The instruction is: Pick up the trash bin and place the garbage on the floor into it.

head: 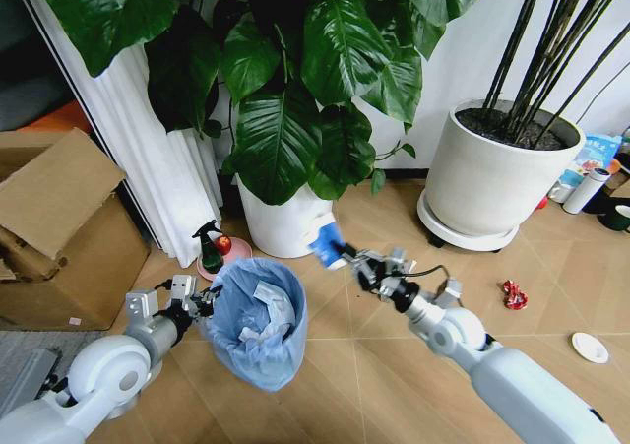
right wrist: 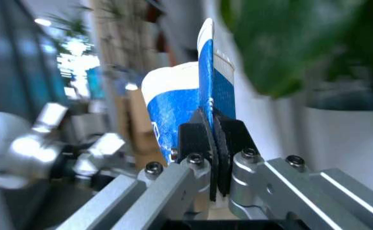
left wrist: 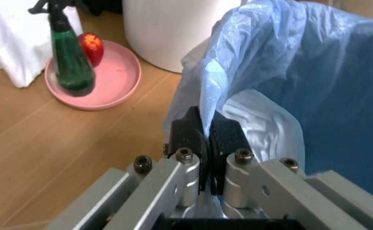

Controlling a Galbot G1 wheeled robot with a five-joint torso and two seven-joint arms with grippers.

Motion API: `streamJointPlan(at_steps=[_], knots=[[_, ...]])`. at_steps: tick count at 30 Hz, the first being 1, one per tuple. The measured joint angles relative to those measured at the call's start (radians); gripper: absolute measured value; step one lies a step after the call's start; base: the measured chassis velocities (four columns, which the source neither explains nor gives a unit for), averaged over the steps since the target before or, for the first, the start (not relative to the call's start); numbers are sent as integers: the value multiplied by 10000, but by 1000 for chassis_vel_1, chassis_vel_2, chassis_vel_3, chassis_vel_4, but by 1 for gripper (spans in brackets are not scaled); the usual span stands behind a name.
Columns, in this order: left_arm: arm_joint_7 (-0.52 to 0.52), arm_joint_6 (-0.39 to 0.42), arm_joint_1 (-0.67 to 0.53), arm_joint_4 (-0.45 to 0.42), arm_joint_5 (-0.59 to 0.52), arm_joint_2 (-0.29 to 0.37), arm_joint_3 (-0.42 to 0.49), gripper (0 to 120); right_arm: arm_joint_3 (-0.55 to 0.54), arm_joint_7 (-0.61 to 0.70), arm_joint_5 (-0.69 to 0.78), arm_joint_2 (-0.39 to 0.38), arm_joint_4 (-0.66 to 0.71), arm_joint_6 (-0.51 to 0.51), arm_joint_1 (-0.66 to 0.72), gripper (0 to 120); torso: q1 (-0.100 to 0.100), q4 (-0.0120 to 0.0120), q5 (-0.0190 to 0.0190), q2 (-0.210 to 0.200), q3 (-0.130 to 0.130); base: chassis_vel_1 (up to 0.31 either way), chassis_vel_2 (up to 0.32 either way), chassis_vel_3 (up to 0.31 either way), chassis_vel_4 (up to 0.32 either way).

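Note:
The trash bin (head: 254, 324), lined with a crinkled light-blue bag, hangs above the floor (head: 374, 355) with white scraps inside. My left gripper (head: 200, 302) is shut on its rim (left wrist: 207, 103), pinching the bag edge. My right gripper (head: 346, 259) is shut on a flattened blue-and-white paper cup (head: 328, 244) (right wrist: 199, 100), held just beside the bin's far rim. More garbage lies on the planks to the right: a red crinkled wrapper (head: 514, 294) and a white round disc (head: 590, 347).
A white plant pot (head: 285, 222) stands just behind the bin. A green spray bottle (head: 209, 247) sits on a pink saucer (left wrist: 113, 79). A second large pot (head: 497, 183) is at the right, a cardboard box (head: 59, 232) at the left.

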Motion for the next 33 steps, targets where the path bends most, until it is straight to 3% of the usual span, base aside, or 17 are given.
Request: streamJointPlan(at_steps=[4,16,30,33], knots=[[110,-36,-46,20,-67,38,-33,0,-982,-1431,577,549,-574,-421,1024,0,0,-1,-2,0,0,0,0,0,0],[64,-31,-89,-223,-203,-100,-159,0,-2076,-1372,201,991,-1614,-664,1980,0,0,-3,1,-1,0,0,0,0,0],[-39,12,-28,-334,-201,-134,-272,0,-2047,-975,-23,903,-1689,-738,2082,49,0,-2,1,-1,0,0,0,0,0],[-76,24,-59,-322,-204,-142,-272,0,-1839,-858,37,849,-1526,-738,1944,64,0,-1,2,-1,-1,0,0,0,0]])
